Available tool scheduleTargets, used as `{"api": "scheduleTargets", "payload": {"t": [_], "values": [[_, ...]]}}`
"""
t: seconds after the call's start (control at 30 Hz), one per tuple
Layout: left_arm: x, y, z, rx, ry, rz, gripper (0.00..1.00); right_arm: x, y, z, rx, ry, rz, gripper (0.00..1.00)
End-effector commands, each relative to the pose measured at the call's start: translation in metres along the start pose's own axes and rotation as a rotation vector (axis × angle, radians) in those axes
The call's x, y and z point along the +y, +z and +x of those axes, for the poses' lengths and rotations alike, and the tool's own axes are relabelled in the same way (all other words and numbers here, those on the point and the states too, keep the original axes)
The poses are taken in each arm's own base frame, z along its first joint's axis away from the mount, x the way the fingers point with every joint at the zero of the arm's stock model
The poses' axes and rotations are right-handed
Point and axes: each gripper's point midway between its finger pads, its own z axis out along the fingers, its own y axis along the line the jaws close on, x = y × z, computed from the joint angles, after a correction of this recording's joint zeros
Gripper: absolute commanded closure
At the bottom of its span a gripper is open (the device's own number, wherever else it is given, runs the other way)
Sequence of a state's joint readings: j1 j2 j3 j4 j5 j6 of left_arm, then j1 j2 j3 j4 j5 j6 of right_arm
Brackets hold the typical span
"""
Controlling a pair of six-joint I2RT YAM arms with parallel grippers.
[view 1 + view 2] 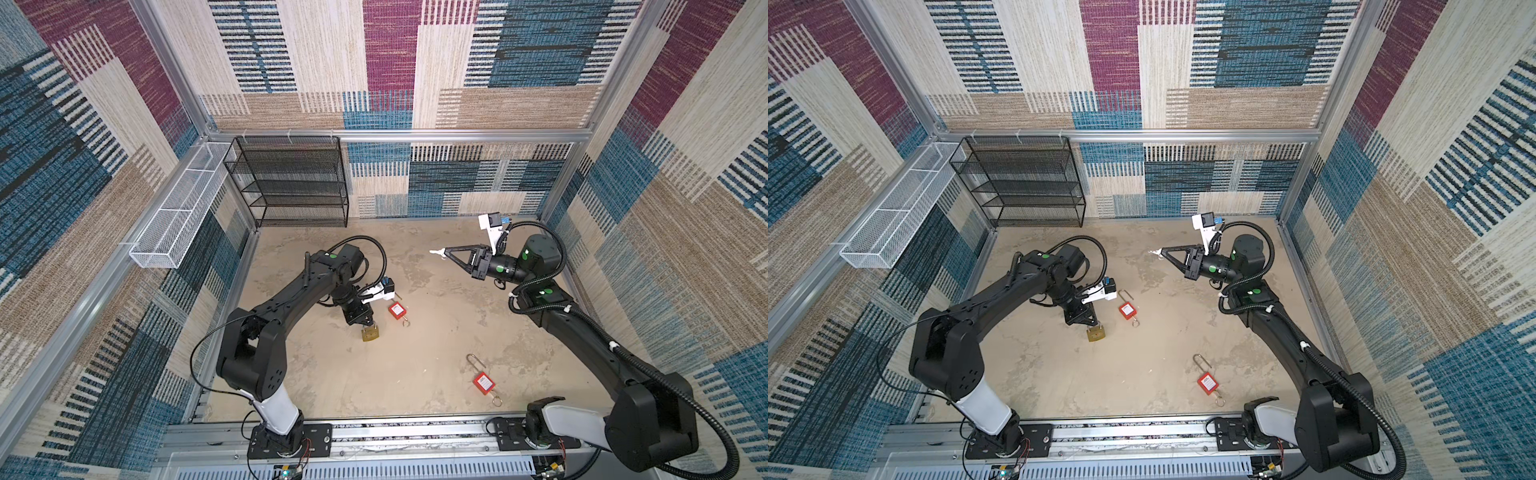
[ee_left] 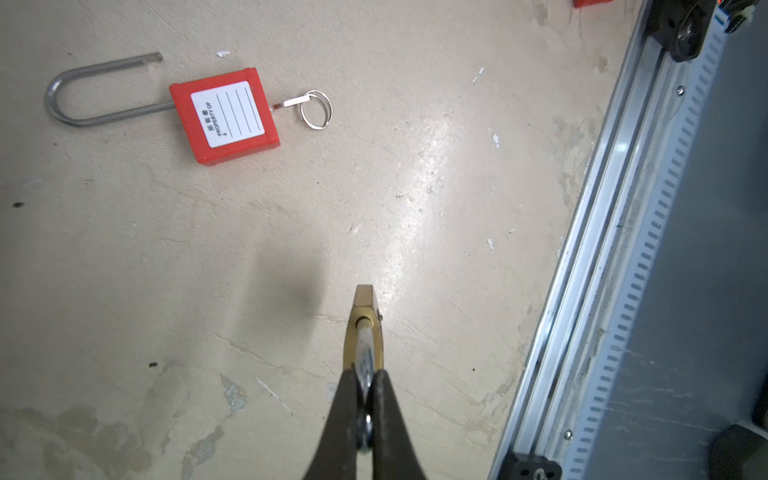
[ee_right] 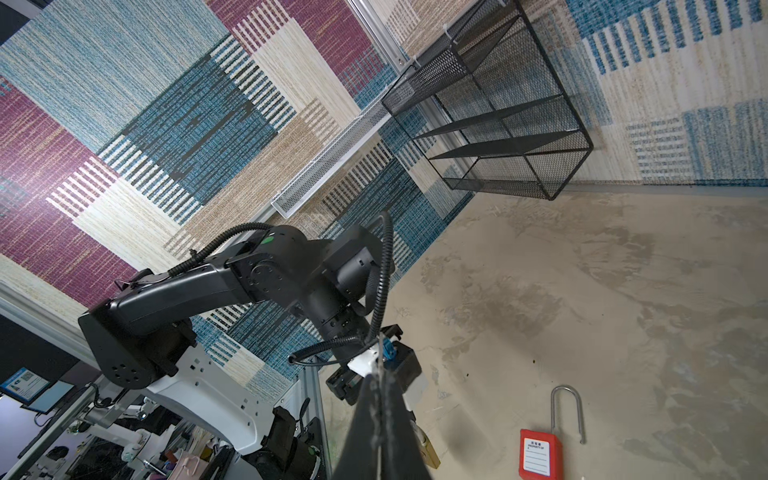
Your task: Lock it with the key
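Brass padlock [image 1: 370, 333], left of tabletop [image 1: 415, 332] centre.
Left tool [image 2: 365, 384] pinches its shackle [image 2: 365, 357], body hanging beyond the tips; right tool [image 1: 441, 252], pressed together, well apart to the right; any key undiscernible.

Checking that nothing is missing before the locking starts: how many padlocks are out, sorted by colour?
Red padlocks: 2, both lying flat with open shackles
Brass padlock: 1, gripped by its shackle in the left gripper
Total: 3
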State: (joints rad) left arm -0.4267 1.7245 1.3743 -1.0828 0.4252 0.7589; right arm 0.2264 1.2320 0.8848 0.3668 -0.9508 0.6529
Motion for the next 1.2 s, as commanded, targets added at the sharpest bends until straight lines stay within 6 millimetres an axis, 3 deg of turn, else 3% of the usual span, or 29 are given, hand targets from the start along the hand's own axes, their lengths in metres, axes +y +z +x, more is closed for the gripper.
{"api": "scheduleTargets", "payload": {"t": [0.0,0.47,1.17], "values": [[0.008,0.003,-0.004,0.009,0.072,-0.001,1.00,0.001,-0.003,0.005,0.007,-0.013,-0.001,1.00],[0.033,0.026,-0.017,0.004,0.138,0.022,1.00,0.003,-0.004,0.004,0.021,-0.018,0.003,1.00],[0.080,0.061,-0.011,0.116,0.108,-0.046,1.00,-0.004,-0.005,0.008,0.036,-0.007,0.021,1.00]]}}
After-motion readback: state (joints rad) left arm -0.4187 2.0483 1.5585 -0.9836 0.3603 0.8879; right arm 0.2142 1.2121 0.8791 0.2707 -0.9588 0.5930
